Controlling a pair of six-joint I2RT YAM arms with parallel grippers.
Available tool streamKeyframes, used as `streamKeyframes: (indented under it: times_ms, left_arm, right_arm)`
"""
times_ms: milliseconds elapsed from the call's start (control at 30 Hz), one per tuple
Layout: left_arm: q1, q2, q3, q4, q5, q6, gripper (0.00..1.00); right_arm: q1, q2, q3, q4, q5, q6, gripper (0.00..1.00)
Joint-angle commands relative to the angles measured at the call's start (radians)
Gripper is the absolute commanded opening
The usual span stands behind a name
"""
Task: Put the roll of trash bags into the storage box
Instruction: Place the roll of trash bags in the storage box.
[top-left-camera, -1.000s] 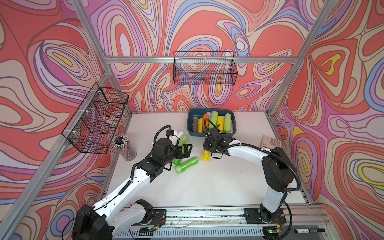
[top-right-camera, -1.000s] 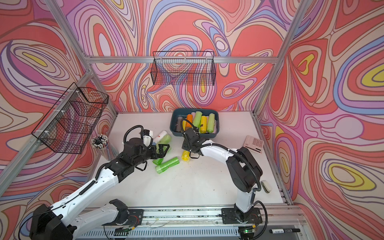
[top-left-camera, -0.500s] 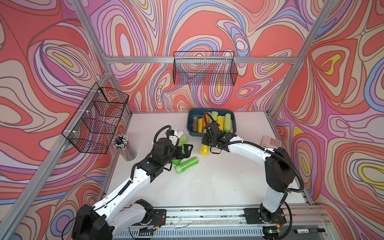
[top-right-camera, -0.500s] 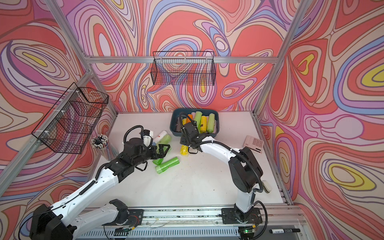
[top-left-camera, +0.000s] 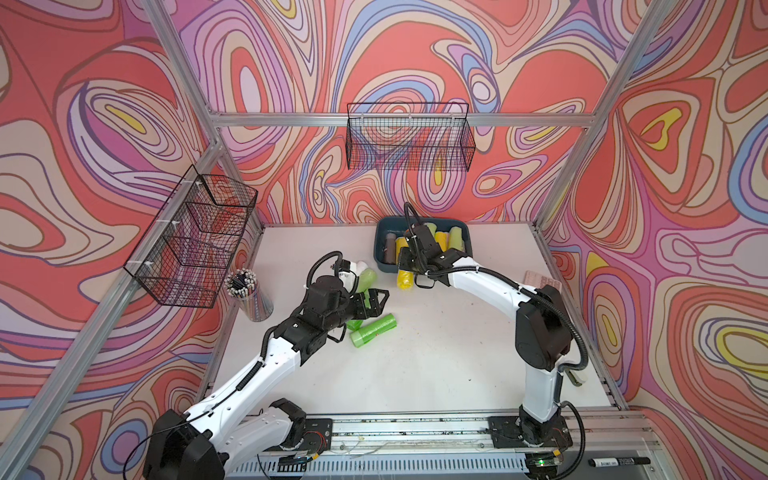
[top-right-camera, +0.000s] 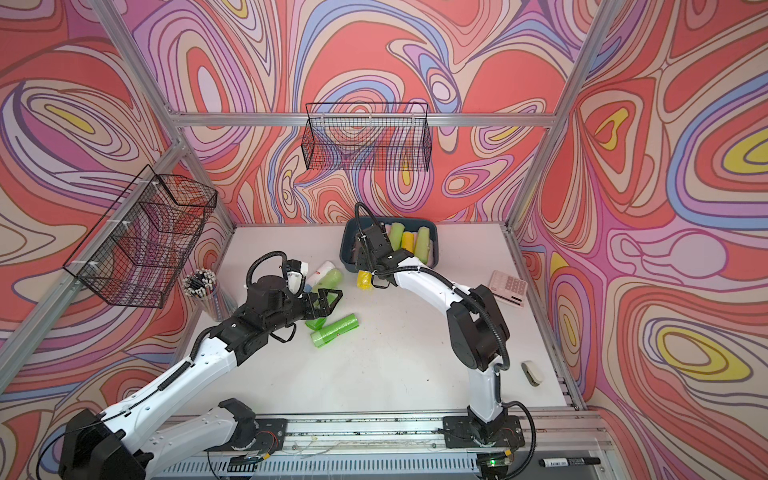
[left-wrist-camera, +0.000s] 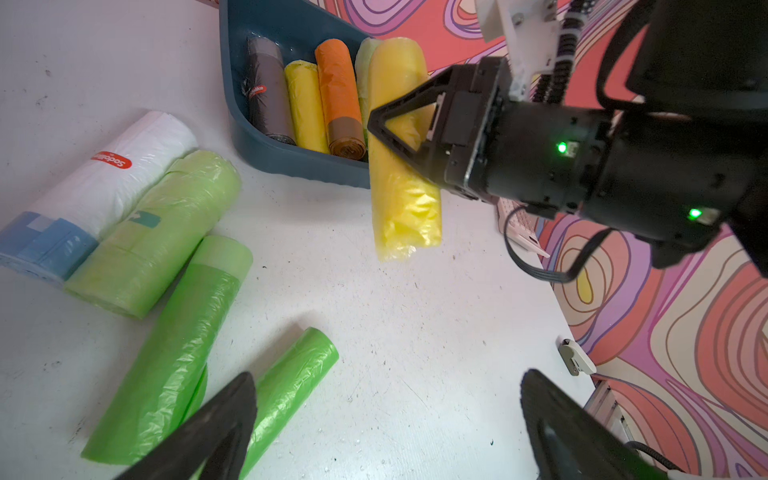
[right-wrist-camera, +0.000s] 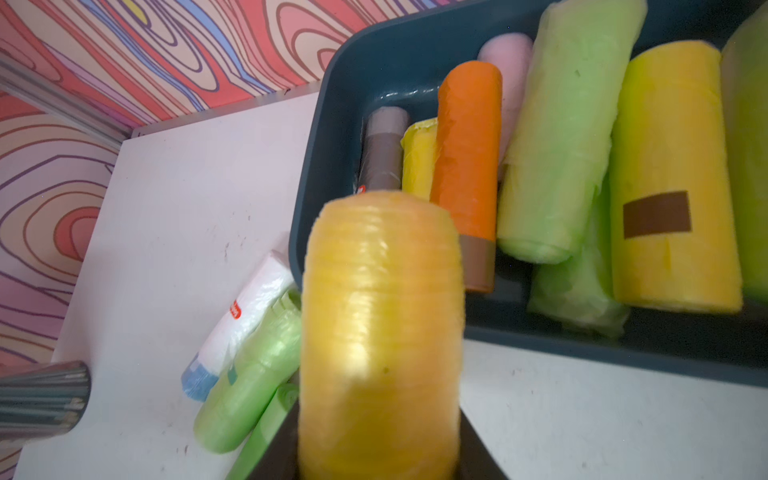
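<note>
Right tool (top-left-camera: 406, 266) clamped on yellow plastic roll of trash bags (left-wrist-camera: 405, 208) straddling rim of dark teal storage box (left-wrist-camera: 291, 166), left tool (top-left-camera: 376, 302) wide; could snag if lowered.

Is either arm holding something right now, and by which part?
The right gripper is shut on the yellow roll, clamping it around mid-length, with one end hanging free. The left gripper is open and empty.

white table (top-right-camera: 395, 374) holds the storage box (left-wrist-camera: 291, 162), green rolls (top-right-camera: 334, 330), white roll (left-wrist-camera: 137, 183), pencil cup (top-right-camera: 208, 295), calculator (top-right-camera: 509, 287), perhaps a stapler (top-right-camera: 532, 372).
</note>
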Motion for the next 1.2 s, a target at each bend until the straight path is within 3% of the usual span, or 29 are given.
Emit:
streamKeyframes:
  times_ms: [0, 433, 800, 1167]
  left_arm:
    - [0.007, -0.035, 0.033, -0.052, -0.020, -0.004, 1.00]
    - [0.007, -0.043, 0.096, -0.154, -0.044, 0.014, 1.00]
    - [0.007, -0.004, 0.141, -0.214, -0.032, 0.013, 1.00]
    - [0.007, 0.044, 0.174, -0.214, -0.018, -0.004, 1.00]
  right_arm:
    - [-0.012, 0.064, 0.093, 0.031, 0.017, -0.067, 0.23]
    - [-0.069, 0.330, 0.411, 0.011, 0.019, -0.092, 0.22]
    - [-0.116, 0.429, 0.454, 0.160, -0.007, -0.055, 0.22]
    - [-0.133, 0.568, 0.566, 0.179, -0.031, -0.080, 0.24]
